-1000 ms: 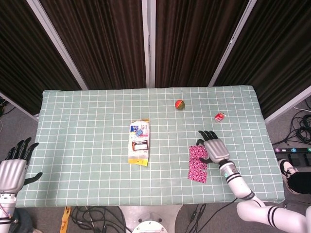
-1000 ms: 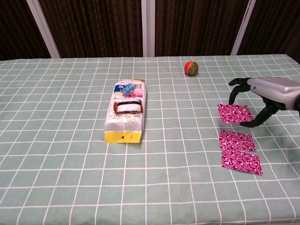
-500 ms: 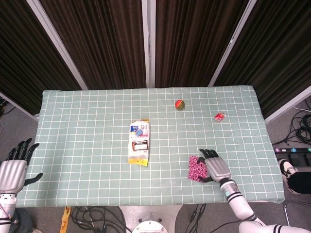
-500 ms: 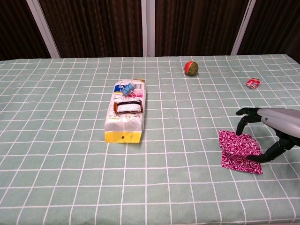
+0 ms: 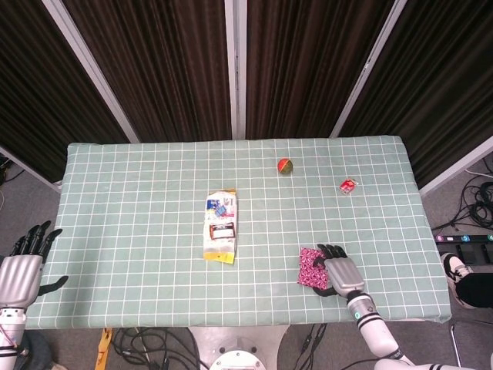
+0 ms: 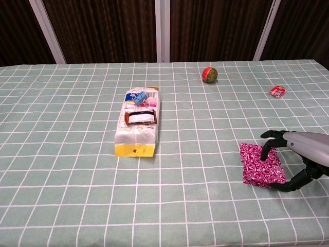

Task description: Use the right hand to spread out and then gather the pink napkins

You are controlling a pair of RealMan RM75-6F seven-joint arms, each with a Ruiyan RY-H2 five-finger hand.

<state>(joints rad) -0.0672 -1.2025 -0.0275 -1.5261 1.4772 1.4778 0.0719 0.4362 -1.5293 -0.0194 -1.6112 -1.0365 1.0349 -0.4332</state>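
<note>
Leftmost, the left hand (image 5: pixel 18 270) sits off the table's near-left corner in the head view, fingers apart, holding nothing; the chest view doesn't show it. Table (image 5: pixel 123 200) has a green checked cloth.

Mid-table, left of centre: a whitish printed bag (image 6: pixel 138 122) lying flat, long axis running front to back, yellow strip at the near end. On top of it, a blue clip-like item at the far end and a dark-rimmed white piece in the middle. It lies well apart from everything else.

Further right and toward the back, a red-and-green ball (image 6: pixel 209 74), alone on the cloth. Right again, a small red packet (image 6: pixel 277 91) near the far-right edge.

Near-right part of the table: the pink napkins (image 6: pixel 260 165) lie gathered in one overlapping pile, flat on the cloth, edges not quite aligned. Nothing sits between the pile and the bag or ball.

Right hand (image 6: pixel 303 153) is at the pile's right side, fingers spread and arched, fingertips (image 6: pixel 266 152) touching the napkins' top-right part, thumb down by the near-right corner. It presses on them and grips nothing.
</note>
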